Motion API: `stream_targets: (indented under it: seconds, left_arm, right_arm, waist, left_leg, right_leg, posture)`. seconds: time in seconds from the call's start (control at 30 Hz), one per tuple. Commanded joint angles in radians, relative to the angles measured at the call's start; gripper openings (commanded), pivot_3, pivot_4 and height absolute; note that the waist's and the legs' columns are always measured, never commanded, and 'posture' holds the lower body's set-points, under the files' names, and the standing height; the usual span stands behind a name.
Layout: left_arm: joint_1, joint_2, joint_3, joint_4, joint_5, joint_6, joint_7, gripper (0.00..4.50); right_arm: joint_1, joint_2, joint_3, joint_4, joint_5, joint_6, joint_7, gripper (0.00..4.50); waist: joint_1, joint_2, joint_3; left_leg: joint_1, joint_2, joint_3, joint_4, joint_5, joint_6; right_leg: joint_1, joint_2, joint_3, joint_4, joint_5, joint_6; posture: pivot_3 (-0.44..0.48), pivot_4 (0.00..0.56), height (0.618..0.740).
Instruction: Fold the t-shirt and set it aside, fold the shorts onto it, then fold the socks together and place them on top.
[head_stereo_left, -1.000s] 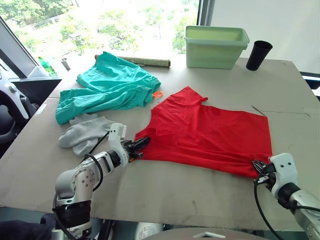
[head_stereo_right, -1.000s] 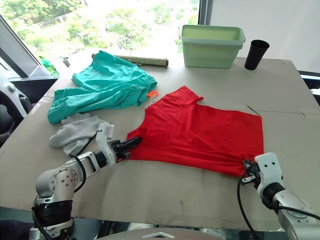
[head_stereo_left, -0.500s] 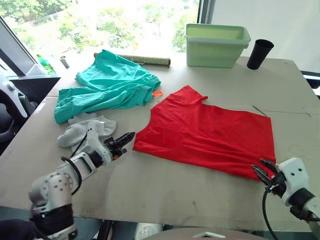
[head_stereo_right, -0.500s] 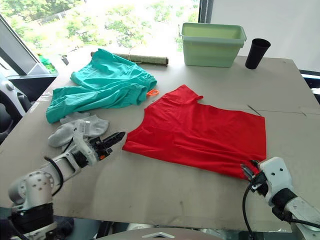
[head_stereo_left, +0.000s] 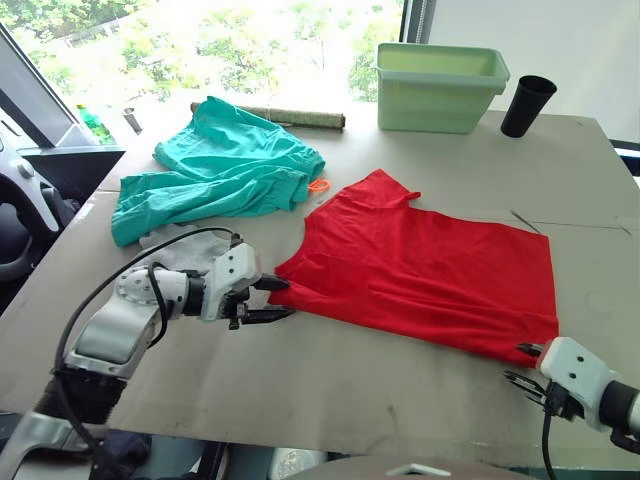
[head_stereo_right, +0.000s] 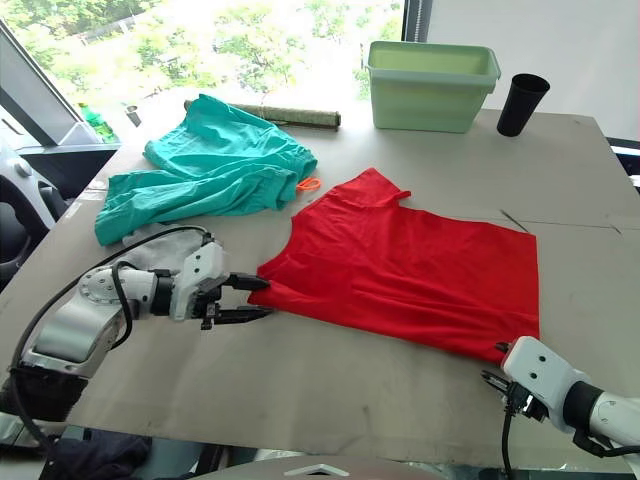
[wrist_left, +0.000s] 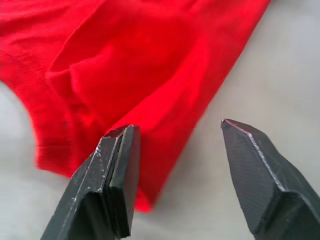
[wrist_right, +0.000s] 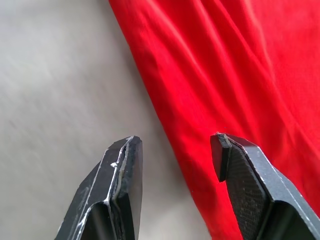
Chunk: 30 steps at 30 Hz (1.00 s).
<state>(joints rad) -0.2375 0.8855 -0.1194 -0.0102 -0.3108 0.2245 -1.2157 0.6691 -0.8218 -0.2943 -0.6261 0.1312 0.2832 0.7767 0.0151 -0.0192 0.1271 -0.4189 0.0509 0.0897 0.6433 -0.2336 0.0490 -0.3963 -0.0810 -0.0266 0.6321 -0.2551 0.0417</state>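
The red t-shirt (head_stereo_left: 430, 265) lies spread flat on the table, one sleeve pointing to the far side. My left gripper (head_stereo_left: 274, 300) is open at the shirt's near left corner, and in the left wrist view that corner (wrist_left: 125, 80) lies between its fingers (wrist_left: 120, 165). My right gripper (head_stereo_left: 524, 364) is open just off the shirt's near right hem (wrist_right: 210, 100), holding nothing. The teal shorts (head_stereo_left: 220, 175) lie crumpled at the far left. The grey socks (head_stereo_left: 165, 240) sit beside them, partly hidden behind my left arm.
A pale green tub (head_stereo_left: 440, 85) and a black cup (head_stereo_left: 527, 105) stand at the far edge. A cardboard roll (head_stereo_left: 290, 118) lies behind the shorts. The table's near edge runs below both grippers.
Both grippers opened and let go of the t-shirt. The left one swung away to the left, then came back to the shirt's corner. The right one drew back toward the near edge.
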Motion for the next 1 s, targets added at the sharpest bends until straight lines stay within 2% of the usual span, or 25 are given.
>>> stream_targets:
  seconds: [0.03,0.17,0.2,0.23,0.33,0.37,0.4,0.57,0.8,0.83,0.87,0.9,0.97,1.0]
  left_arm:
    - [-0.036,-0.006,-0.037,0.073,0.079,-0.119,-0.042,2.82]
    - [-0.042,0.003,-0.075,0.115,0.114,-0.147,-0.101,2.82]
    - [-0.038,0.001,-0.073,0.116,0.108,-0.134,-0.11,2.32]
    - [-0.028,0.002,-0.067,0.111,0.096,-0.121,-0.122,2.11]
    - [0.043,0.023,-0.017,0.029,0.015,-0.041,-0.146,0.94]
    - [0.069,0.032,-0.001,-0.005,-0.006,-0.018,-0.147,0.31]
    - [0.104,0.045,0.015,-0.043,-0.024,-0.003,-0.15,0.06]
    - [0.313,0.078,0.1,-0.24,-0.081,0.065,-0.092,0.06]
    - [0.438,0.062,0.18,-0.342,-0.105,0.104,-0.011,0.06]
    - [0.442,0.06,0.197,-0.345,-0.129,0.126,-0.009,0.4]
    - [0.423,0.052,0.236,-0.346,-0.207,0.207,0.006,0.61]
    - [0.375,0.042,0.287,-0.325,-0.304,0.308,0.035,0.9]
    - [0.299,0.044,0.352,-0.286,-0.437,0.46,0.058,1.56]
    - [0.254,0.064,0.366,-0.256,-0.493,0.538,0.046,2.29]
  right_arm:
    - [-0.042,-0.018,-0.031,0.031,-0.002,0.007,0.02,2.34]
    - [-0.088,-0.058,-0.002,0.08,-0.011,0.059,0.055,2.34]
    - [-0.103,-0.068,0.005,0.087,0.004,0.073,0.074,1.84]
    - [-0.116,-0.078,0.012,0.091,0.017,0.088,0.094,1.6]
    - [-0.131,-0.104,0.014,0.093,0.039,0.094,0.149,0.43]
    - [-0.127,-0.11,0.008,0.089,0.045,0.094,0.164,0.0]
    - [-0.119,-0.115,0.001,0.085,0.05,0.092,0.177,0.0]
    - [-0.031,-0.121,-0.042,0.039,0.061,0.084,0.228,0.0]
    - [0.05,-0.072,-0.108,-0.032,0.072,0.075,0.225,0.0]
    - [0.049,-0.06,-0.123,-0.036,0.083,0.071,0.224,0.0]
    - [0.061,-0.041,-0.151,-0.057,0.114,0.075,0.23,0.0]
    - [0.059,-0.001,-0.191,-0.089,0.173,0.081,0.219,0.62]
    - [0.056,0.054,-0.252,-0.137,0.263,0.097,0.214,1.2]
    - [0.055,0.072,-0.273,-0.154,0.305,0.099,0.222,1.97]
  waist:
    - [-0.002,0.0,0.0]
    - [-0.001,-0.001,0.0]
    - [-0.001,-0.001,0.0]
    - [-0.001,-0.001,0.0]
    - [-0.003,-0.001,0.0]
    - [-0.005,-0.001,0.0]
    - [-0.003,-0.001,0.0]
    - [0.0,-0.001,0.0]
    - [0.001,0.0,0.001]
    - [0.001,0.0,0.001]
    - [0.0,0.0,0.001]
    - [0.001,0.0,0.002]
    - [0.003,-0.001,0.003]
    - [0.002,-0.001,0.003]
  left_leg:
    - [0.0,0.0,0.0,0.0,0.0,0.0]
    - [0.0,0.001,0.001,0.0,0.0,0.001]
    - [0.0,0.001,0.001,0.0,0.0,0.001]
    - [0.001,0.001,0.001,0.001,0.0,0.001]
    - [0.001,0.001,0.001,0.001,0.0,0.001]
    - [0.001,0.002,0.002,0.001,-0.001,0.001]
    - [0.001,0.002,0.002,0.001,-0.001,0.002]
    - [0.002,0.003,0.001,0.001,-0.001,0.002]
    - [0.002,0.004,0.0,0.003,-0.001,0.001]
    - [0.002,0.004,0.0,0.004,-0.001,0.001]
    - [0.002,0.004,0.0,0.004,-0.001,0.001]
    - [0.002,0.004,0.0,0.004,-0.001,0.001]
    - [0.002,0.004,-0.002,0.005,-0.001,0.001]
    - [0.002,0.004,-0.003,0.006,-0.001,0.001]
  right_leg:
    - [0.0,0.001,-0.001,-0.001,0.0,0.0]
    - [0.0,0.003,-0.002,-0.001,0.0,0.0]
    - [0.0,0.004,-0.002,-0.001,0.0,0.0]
    - [0.001,0.007,-0.002,-0.001,0.0,0.0]
    - [0.002,0.008,-0.001,0.0,0.0,0.001]
    - [0.002,0.008,-0.001,0.0,0.0,0.001]
    - [0.002,0.008,-0.001,0.0,0.0,0.001]
    - [0.002,0.009,-0.002,0.0,0.0,0.001]
    - [0.003,0.004,-0.003,0.001,0.0,0.001]
    - [0.003,0.004,-0.003,0.001,0.0,0.001]
    - [0.003,0.004,-0.003,0.001,0.0,0.001]
    - [0.003,0.004,-0.003,0.002,0.0,0.001]
    - [0.003,0.004,-0.005,0.003,-0.001,0.002]
    - [0.003,0.004,-0.006,0.004,-0.002,0.004]
  posture:
    - [0.0,0.15,0.74]
    - [0.0,0.15,0.74]
    - [0.0,0.15,0.74]
    - [0.0,0.15,0.74]
    - [0.0,0.15,0.74]
    - [0.0,0.15,0.74]
    - [0.0,0.15,0.74]
    - [0.0,0.15,0.74]
    - [0.0,0.15,0.74]
    - [0.0,0.15,0.74]
    - [0.0,0.15,0.74]
    - [0.0,0.15,0.74]
    - [0.0,0.15,0.74]
    - [0.0,0.15,0.74]
